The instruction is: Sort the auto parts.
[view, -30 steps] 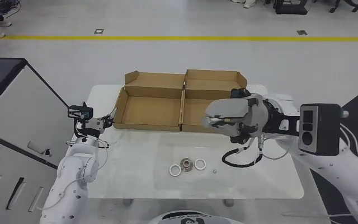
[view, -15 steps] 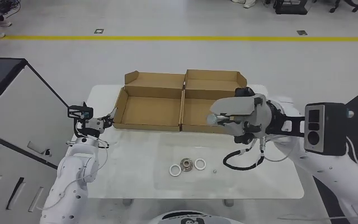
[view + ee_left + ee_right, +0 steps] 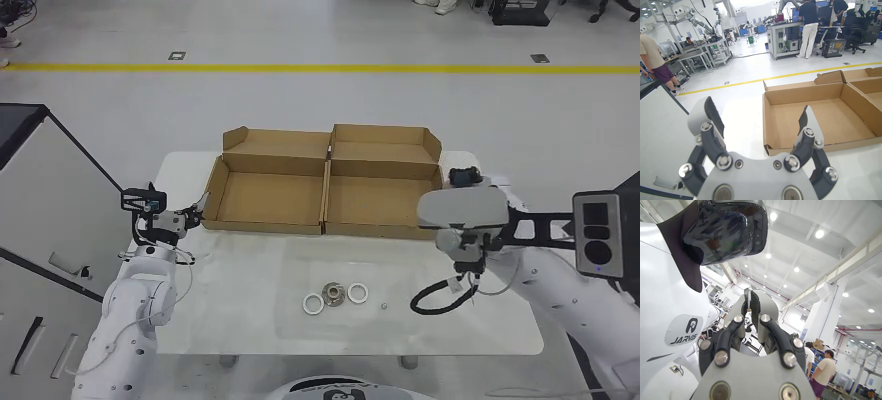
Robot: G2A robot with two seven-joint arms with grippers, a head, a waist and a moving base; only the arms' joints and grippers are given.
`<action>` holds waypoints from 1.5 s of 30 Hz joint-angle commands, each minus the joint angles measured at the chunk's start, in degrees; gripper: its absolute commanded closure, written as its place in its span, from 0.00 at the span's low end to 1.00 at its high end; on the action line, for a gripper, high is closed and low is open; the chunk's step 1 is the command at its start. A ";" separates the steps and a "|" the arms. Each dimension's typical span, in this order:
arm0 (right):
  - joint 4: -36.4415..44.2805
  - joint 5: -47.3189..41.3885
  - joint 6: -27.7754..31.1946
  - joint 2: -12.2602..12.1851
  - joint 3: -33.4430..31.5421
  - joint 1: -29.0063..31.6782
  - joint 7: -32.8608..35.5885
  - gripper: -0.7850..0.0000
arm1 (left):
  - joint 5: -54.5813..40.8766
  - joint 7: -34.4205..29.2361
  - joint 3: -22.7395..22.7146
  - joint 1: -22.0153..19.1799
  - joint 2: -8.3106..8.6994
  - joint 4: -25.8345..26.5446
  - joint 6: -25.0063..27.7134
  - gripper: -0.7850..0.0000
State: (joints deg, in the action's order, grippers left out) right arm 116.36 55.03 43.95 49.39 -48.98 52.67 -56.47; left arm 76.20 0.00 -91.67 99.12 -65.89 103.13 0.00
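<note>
On the bench point(image 3: 250, 320), sorting has barely begun.
Left box point(image 3: 270, 200) and right box point(image 3: 375, 205) look bare; my right end effector point(image 3: 750, 303) pinches a threaded bolt point(image 3: 748, 298) near the right box, my left end effector point(image 3: 757, 107) gapes empty, and two rings point(image 3: 313, 303) and a hub point(image 3: 333, 294) wait loose.

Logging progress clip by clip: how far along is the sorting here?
Done: nothing visible; the left box and right box look empty. In hand: the right gripper is shut on a threaded bolt, its arm beside the right box. The left gripper is open and empty near the left box. Left: two white rings, a metal hub and a small piece on the table.
</note>
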 commanded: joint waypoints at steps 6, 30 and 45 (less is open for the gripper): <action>-1.16 0.30 1.62 1.67 0.30 -0.53 -0.56 1.00 | 0.00 0.00 0.00 0.00 0.00 0.00 0.00 0.00; -4.15 -3.60 2.81 6.91 -0.64 -0.05 -0.67 1.00 | 0.00 0.00 0.00 0.00 0.00 0.00 0.00 0.00; -4.31 -3.70 3.11 7.54 -0.80 0.27 -0.41 1.00 | 0.00 0.00 0.00 0.00 0.00 0.00 0.00 0.00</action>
State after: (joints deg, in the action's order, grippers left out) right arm 112.04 51.33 47.06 56.93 -49.78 52.94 -56.88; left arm 76.20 0.00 -91.67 99.12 -65.89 103.13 0.00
